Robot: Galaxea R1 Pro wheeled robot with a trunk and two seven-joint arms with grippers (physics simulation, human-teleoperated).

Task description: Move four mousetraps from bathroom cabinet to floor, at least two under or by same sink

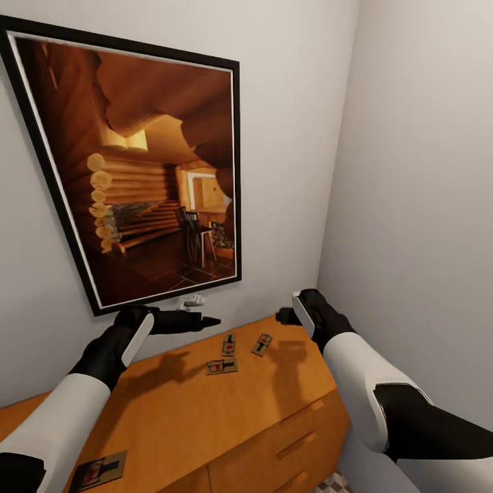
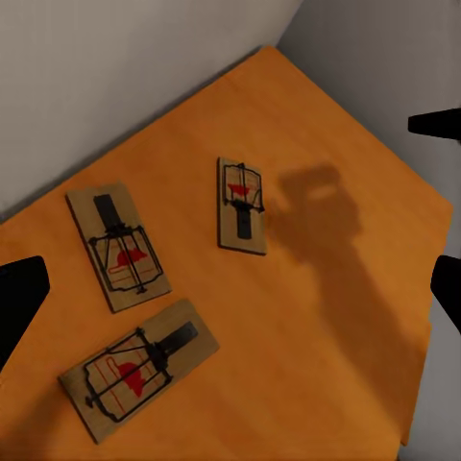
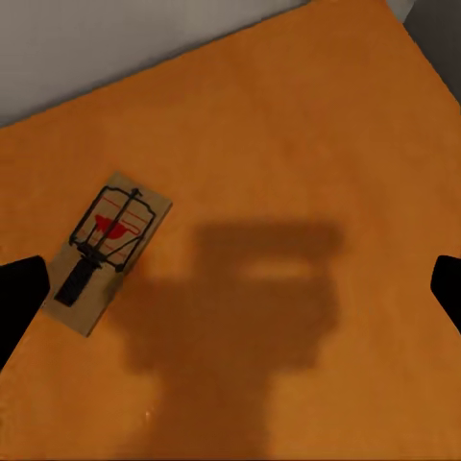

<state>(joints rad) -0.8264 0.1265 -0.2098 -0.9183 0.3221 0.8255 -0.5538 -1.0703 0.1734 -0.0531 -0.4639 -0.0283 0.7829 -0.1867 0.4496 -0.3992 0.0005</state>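
Note:
Three mousetraps (image 1: 229, 344) (image 1: 261, 344) (image 1: 222, 366) lie close together near the back of the orange-brown cabinet (image 1: 205, 418) top. Another mousetrap (image 1: 99, 470) lies near its front left. My left gripper (image 1: 205, 320) hovers open just left of the cluster. The left wrist view shows the three mousetraps (image 2: 241, 205) (image 2: 118, 246) (image 2: 139, 369) below its spread fingertips (image 2: 19, 307). My right gripper (image 1: 284, 315) hangs open above the cabinet's right back corner. In the right wrist view one mousetrap (image 3: 108, 248) lies on the wood, off to one side of the open fingertips (image 3: 19, 298).
A large black-framed picture (image 1: 150, 171) hangs on the wall behind the cabinet. A small white camera mount sits on my left gripper. A side wall (image 1: 424, 205) closes in on the right. Drawer fronts with bar handles (image 1: 298, 445) face me; patterned floor tiles (image 1: 335, 483) show below.

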